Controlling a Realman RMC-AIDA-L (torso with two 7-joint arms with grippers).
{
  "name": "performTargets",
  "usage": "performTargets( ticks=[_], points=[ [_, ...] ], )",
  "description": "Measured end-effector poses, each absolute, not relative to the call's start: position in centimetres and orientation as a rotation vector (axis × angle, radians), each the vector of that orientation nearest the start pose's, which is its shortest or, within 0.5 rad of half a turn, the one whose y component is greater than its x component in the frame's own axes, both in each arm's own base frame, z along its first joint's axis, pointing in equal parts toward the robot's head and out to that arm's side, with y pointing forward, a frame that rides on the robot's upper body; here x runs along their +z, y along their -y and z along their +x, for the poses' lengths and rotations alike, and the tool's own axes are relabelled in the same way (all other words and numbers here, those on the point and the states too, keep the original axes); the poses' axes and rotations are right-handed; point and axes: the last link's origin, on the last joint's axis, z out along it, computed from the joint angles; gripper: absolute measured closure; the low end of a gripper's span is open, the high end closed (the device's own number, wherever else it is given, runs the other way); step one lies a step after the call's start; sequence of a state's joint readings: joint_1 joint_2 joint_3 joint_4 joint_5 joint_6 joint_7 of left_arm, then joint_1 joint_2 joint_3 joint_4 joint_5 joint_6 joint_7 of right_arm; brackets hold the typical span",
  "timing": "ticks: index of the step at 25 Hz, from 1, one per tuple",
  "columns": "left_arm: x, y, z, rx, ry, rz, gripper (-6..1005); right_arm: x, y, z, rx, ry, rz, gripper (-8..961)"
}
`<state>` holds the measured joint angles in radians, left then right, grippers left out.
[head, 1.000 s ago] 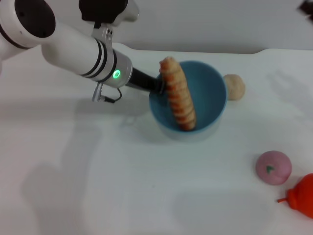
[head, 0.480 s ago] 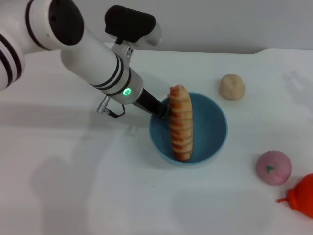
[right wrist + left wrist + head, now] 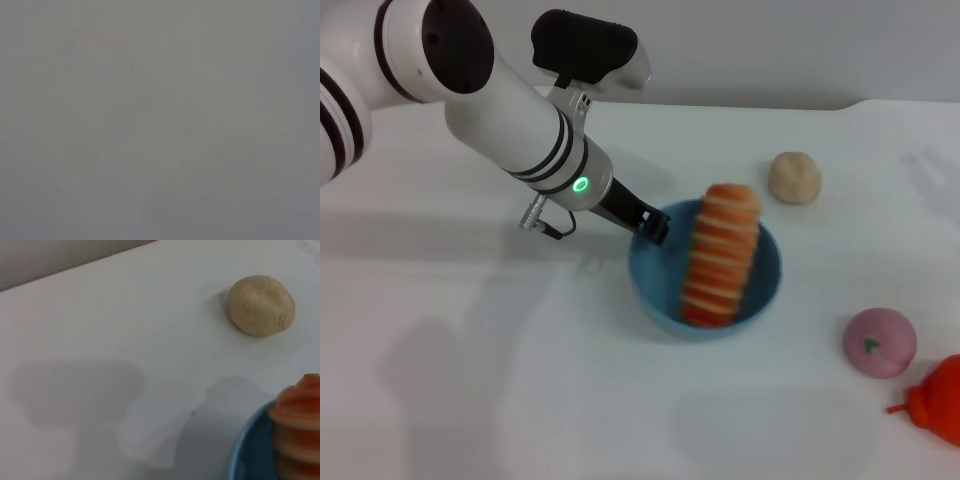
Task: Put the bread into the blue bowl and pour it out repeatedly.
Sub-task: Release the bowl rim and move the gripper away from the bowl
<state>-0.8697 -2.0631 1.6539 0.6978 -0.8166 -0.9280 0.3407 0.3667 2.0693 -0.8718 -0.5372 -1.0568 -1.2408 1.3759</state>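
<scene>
White desk (image 3: 520,400) under grey wall: the left gripper (image 3: 653,226) is at the bowl's left rim, fingers just opening. Just right of them the bread (image 3: 722,255) leans inside, long axis toward the desk's far edge, orange-and-cream striped. Right arm unseen.

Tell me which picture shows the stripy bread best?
The head view: the whole bread shows, leaning in the blue bowl beside the left gripper. The left wrist view catches only one end of it. The right wrist view shows none.
</scene>
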Motion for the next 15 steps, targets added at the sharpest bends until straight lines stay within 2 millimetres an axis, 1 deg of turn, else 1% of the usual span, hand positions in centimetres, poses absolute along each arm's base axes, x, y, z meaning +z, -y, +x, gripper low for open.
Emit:
performTargets(
  ticks=[5, 9, 13, 15],
  points=[
    [-9.1, -40.6, -18.2, 0.254, 1.190, -2.426, 729, 5.4, -34.9, 29.8, 1.276, -0.951, -1.811, 519],
    [-7.7, -41.2, -18.6, 0.179, 1.234, -2.386, 549, 5.3, -34.8, 29.9, 1.276, -0.955, -1.808, 519],
    [-5.8, -41.6, -19.2, 0.099, 1.253, -2.342, 525, 5.3, -34.7, 30.0, 1.278, -0.963, -1.805, 519],
    [-4.5, -41.8, -19.5, 0.053, 1.254, -2.312, 513, 5.3, -34.7, 30.0, 1.280, -0.964, -1.803, 519]
  ],
)
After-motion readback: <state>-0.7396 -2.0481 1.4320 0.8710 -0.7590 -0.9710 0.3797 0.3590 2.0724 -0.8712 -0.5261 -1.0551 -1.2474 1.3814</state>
